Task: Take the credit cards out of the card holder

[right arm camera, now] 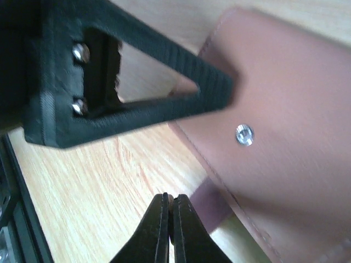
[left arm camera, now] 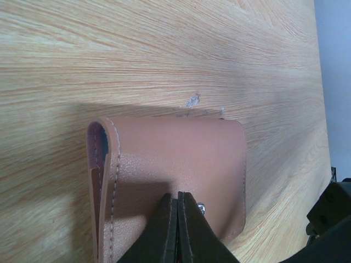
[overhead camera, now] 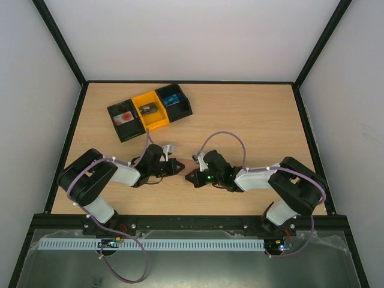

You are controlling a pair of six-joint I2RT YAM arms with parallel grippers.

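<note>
Card holder (left arm camera: pixel 181 159), folded, lies on the table (left arm camera: pixel 164 55); left tool (left arm camera: pixel 177 197) and right tool (right arm camera: pixel 168 198) both pressed together.

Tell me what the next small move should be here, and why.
Probably open the right gripper a little and ease it onto the edge of the card holder nearest it, to catch the flap. The holder lies folded shut on the table, with no cards showing. The right gripper is shut just off that edge, holding nothing, while the left gripper, also shut, seems to rest on the cover, perhaps pinning it.
</note>
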